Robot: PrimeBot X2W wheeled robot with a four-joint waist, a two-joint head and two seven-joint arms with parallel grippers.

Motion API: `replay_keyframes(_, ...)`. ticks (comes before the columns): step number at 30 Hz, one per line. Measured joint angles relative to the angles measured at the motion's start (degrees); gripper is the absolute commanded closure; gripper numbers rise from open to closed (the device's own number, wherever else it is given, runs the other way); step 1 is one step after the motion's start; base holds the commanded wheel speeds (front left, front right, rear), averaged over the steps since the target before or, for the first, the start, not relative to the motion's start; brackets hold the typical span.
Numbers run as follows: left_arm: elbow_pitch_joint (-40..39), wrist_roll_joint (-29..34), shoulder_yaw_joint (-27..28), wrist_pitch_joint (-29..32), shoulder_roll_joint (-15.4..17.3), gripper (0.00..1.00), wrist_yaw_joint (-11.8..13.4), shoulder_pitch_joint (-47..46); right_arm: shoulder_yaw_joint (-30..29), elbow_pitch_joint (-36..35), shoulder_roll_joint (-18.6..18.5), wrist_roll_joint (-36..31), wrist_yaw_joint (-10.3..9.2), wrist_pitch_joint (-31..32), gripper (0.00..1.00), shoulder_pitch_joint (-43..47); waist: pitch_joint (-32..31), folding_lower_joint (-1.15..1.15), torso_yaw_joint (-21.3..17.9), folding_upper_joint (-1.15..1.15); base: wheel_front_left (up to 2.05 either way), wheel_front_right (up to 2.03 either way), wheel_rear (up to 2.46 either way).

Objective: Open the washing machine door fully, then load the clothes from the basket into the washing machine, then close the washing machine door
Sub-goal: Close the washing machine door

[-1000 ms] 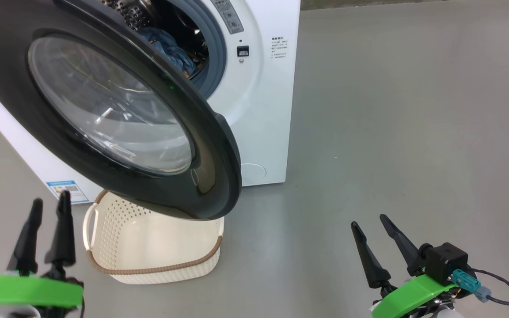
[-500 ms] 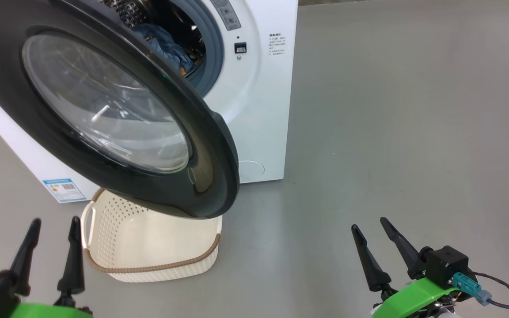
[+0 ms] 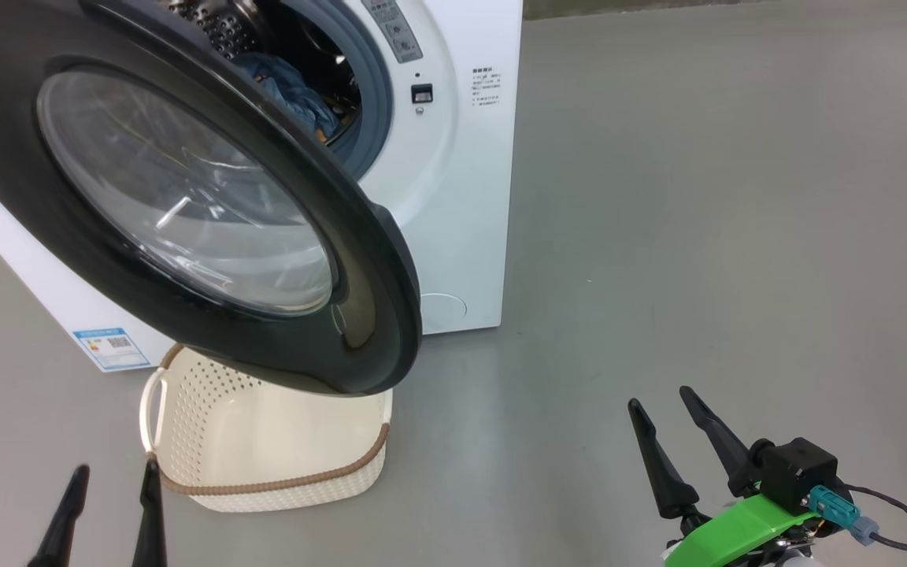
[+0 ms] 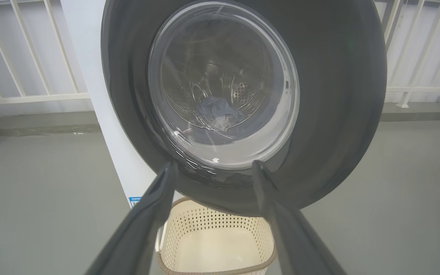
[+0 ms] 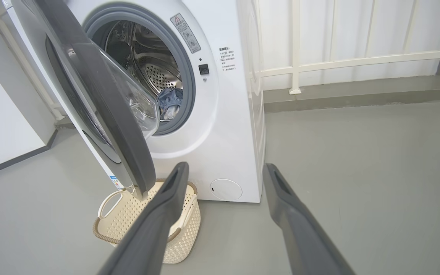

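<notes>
The white washing machine (image 3: 461,197) (image 5: 227,126) stands with its black round door (image 3: 186,197) (image 4: 319,95) (image 5: 105,114) swung half open over the cream basket (image 3: 264,449) (image 4: 216,244) (image 5: 147,225), whose visible inside is bare. Blue clothes (image 3: 288,87) (image 5: 168,101) lie in the steel drum, and show through the door glass (image 4: 216,112). My left gripper (image 3: 115,492) (image 4: 212,168) is open at the lower left, just left of the basket, holding nothing. My right gripper (image 3: 662,405) (image 5: 224,170) is open over bare floor at the lower right.
Grey floor (image 3: 697,197) stretches to the right of the machine. A white railing (image 5: 338,57) and wall stand behind it. A cable (image 3: 894,520) hangs from my right wrist.
My left gripper has dropped towards the bottom edge of the head view, still open. The head view has shifted slightly. My right gripper has stayed in place.
</notes>
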Motion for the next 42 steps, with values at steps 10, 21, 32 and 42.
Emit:
replay_keyframes(10, -1.32, 3.11, 2.38, 0.0, -2.85, 0.0, -0.91, 0.98, -0.11, -0.89, -0.12, -0.52, 0.0, 0.0, 0.0, 0.34, 0.37, 0.0, 0.26, 0.0, 0.0, 0.0, 0.0)
replay_keyframes(21, -1.29, 3.68, 3.66, 0.0, -3.8, 0.0, -1.97, 0.98, -0.27, -1.12, -0.12, -0.53, 0.0, 0.0, 0.0, 0.4, 0.58, 0.0, 0.2, 0.0, 0.0, 0.0, 0.0)
replay_keyframes(32, -0.25, 4.6, 3.76, 0.0, -4.07, 0.0, -2.25, 0.99, -0.38, -1.13, -0.14, -0.53, 0.0, 0.0, 0.0, 0.41, 0.63, 0.0, 0.46, 0.0, 0.0, 0.0, 0.0)
replay_keyframes(42, 0.85, 4.67, 3.72, 0.0, -4.11, 0.0, -2.54, 1.38, -0.37, -1.14, -0.14, -0.54, 0.0, 0.0, 0.0, 0.41, 0.64, 0.0, 0.5, 0.0, 0.0, 0.0, 0.0)
